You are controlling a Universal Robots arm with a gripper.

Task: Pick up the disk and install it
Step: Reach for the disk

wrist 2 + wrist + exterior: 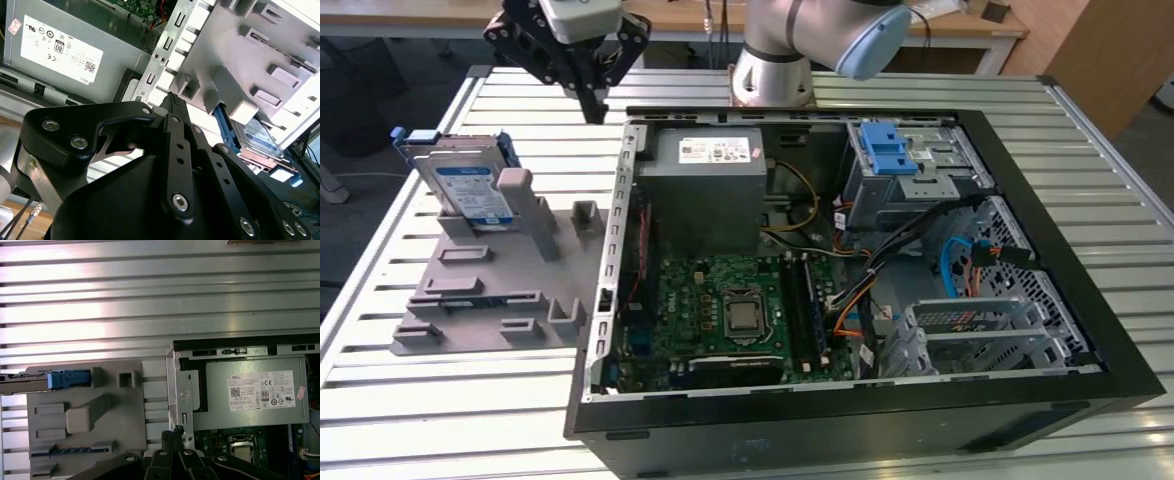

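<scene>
The disk stands on edge in the grey stand at the exterior view's left, untouched, and our claw hangs empty, fingers together, beside the computer case's far corner, so we judge the pick-up not yet begun and calling for parted fingers over the disk.

I've got the disk standing on edge, close to upright, slotted into the far end of the grey stand. That puts it by the surface's edge on the exterior view's left. It has a silver body, a blue-and-white label on the near face and a blue bracket round its edges. In the first wrist view the disk is edge-on, just a thin strip with its blue end showing.
</scene>
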